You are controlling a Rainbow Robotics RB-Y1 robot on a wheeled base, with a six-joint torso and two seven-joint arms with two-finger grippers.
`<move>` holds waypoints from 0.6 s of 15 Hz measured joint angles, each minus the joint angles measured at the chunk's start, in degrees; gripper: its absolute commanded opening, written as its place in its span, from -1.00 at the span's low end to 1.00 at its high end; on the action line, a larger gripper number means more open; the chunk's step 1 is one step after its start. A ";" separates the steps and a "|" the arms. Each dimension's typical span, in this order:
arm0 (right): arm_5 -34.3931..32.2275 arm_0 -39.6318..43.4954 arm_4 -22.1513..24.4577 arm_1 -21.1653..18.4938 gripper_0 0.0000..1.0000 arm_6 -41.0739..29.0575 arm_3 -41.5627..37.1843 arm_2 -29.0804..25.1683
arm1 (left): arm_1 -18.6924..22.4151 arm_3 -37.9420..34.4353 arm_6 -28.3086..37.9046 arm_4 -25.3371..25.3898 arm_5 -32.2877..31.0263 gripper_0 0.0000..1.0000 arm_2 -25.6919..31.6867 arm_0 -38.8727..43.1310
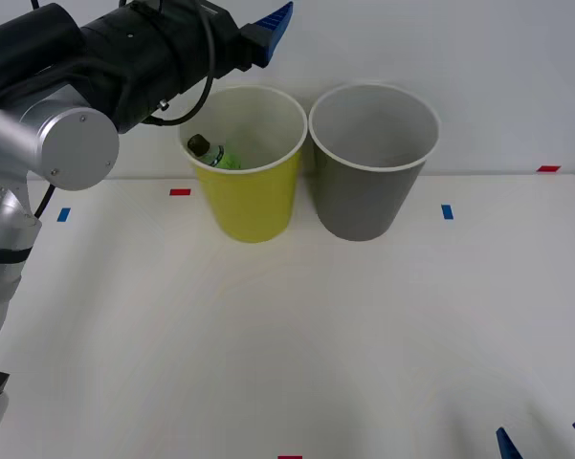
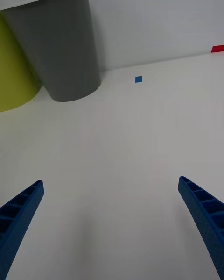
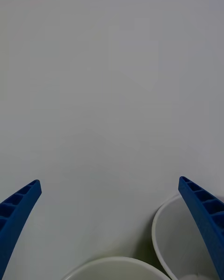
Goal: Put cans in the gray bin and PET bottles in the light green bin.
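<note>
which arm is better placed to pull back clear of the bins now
Left. The left gripper hangs open above the yellow-green plastic bin, which holds the small green-labelled clear bottle. The right gripper sits open, low at the table's near edge.

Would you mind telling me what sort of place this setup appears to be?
Probably a robot test bench: a plain white table against a bare wall, red and blue tape marks on it, and two sorting bins, light green and gray.

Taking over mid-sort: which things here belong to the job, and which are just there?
Job: light green bin; PET bottle lying inside it; gray bin; left tool, open above the bins.
Not job: blue tape marks; red tape marks.
</note>
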 measured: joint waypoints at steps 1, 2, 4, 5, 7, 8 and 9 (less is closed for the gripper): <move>0.00 0.00 0.00 0.00 1.00 0.00 0.00 0.00 | 0.00 0.00 0.05 -0.01 -0.03 1.00 0.00 0.00; 0.00 0.00 0.00 0.00 1.00 0.00 0.00 0.00 | 0.02 0.00 0.07 -0.01 -0.02 1.00 0.00 -0.02; 0.00 0.00 0.00 0.00 1.00 0.00 0.00 0.00 | 0.28 -0.23 0.10 0.43 -0.01 1.00 0.01 0.15; 0.00 0.00 0.00 0.00 1.00 0.00 0.00 0.00 | 1.03 -1.07 0.20 0.94 -0.01 1.00 0.03 0.84; 0.00 0.00 0.01 0.00 1.00 0.00 0.00 0.00 | 3.26 -5.18 0.76 1.83 0.01 1.00 0.49 4.46; 0.00 0.00 0.01 0.00 1.00 0.00 0.00 0.00 | 4.55 -7.22 1.13 2.25 0.00 1.00 1.14 6.67; 0.00 0.00 0.01 0.00 1.00 0.00 0.00 0.00 | 5.92 -9.32 1.51 2.63 -0.01 1.00 1.84 8.90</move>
